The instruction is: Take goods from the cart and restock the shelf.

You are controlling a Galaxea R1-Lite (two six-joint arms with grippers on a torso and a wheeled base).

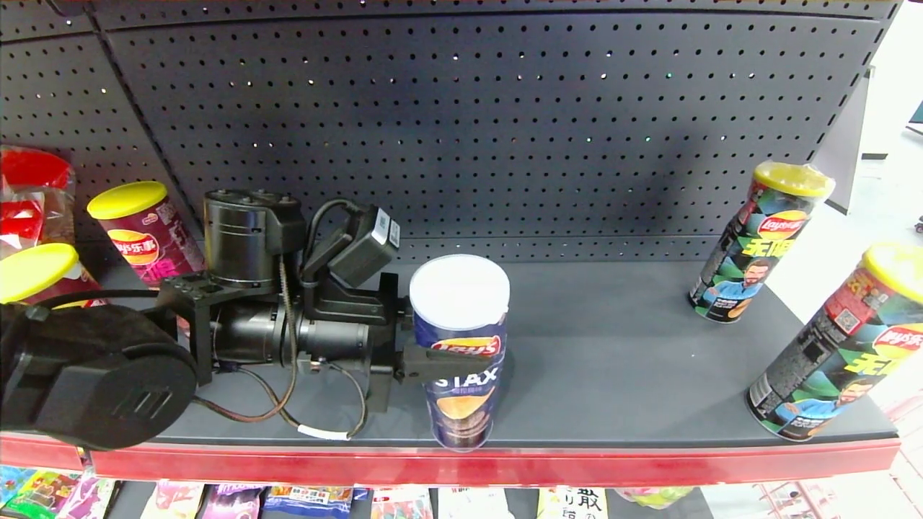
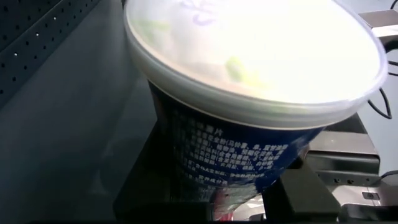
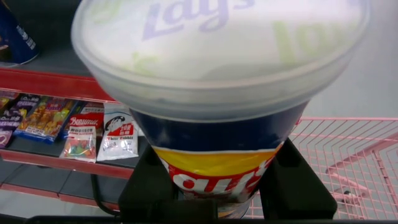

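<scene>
A blue chip can with a white lid stands upright at the front edge of the dark grey shelf, its base just behind the red lip. The left gripper reaches in from the robot's left and is clamped around the middle of the can, one dark finger pressed against the label. In the left wrist view the same can sits between the left gripper's two black fingers.

The right gripper is closed around a second blue chip can, also white-lidded, with yellow and red on its label. It is held in front of the shelving, beside a pink wire cart; what the cart holds is hidden behind the can.

That makes two blue cans, one in each gripper.

On the robot's right of the shelf stand two green-and-black cans with yellow lids: the farther can near the pegboard back, and the nearer can at the front corner. Both are well apart from the held can.

On the robot's left are two magenta cans with yellow lids, one towards the back and one nearer the front, with a red packet beside them.

The lower shelf holds a row of flat snack packets.
</scene>
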